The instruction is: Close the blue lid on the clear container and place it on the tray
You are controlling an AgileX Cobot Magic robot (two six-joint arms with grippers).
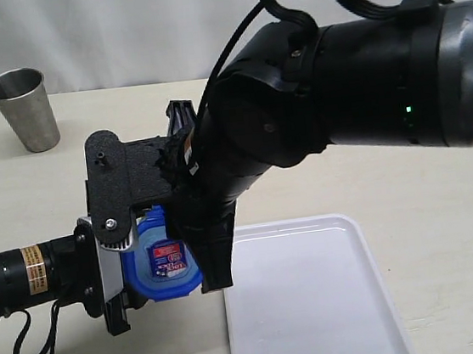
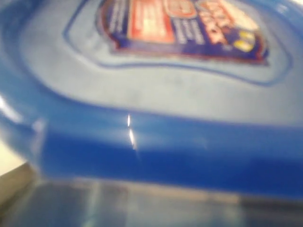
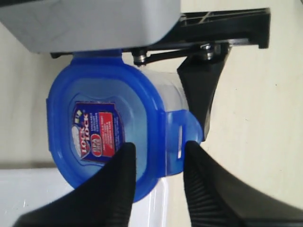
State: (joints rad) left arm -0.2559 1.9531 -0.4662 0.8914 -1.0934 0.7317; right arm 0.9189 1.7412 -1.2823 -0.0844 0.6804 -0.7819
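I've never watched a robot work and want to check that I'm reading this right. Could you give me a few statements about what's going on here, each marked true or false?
1. The blue lid sits on top of the clear container. True.
2. The container stands on the tray. False: the left pincer holds it beside the tray.
3. The steel cup lies tipped over. False: it stands upright, apart from the arms.
4. The right pincer straddles one flap of the lid. True.
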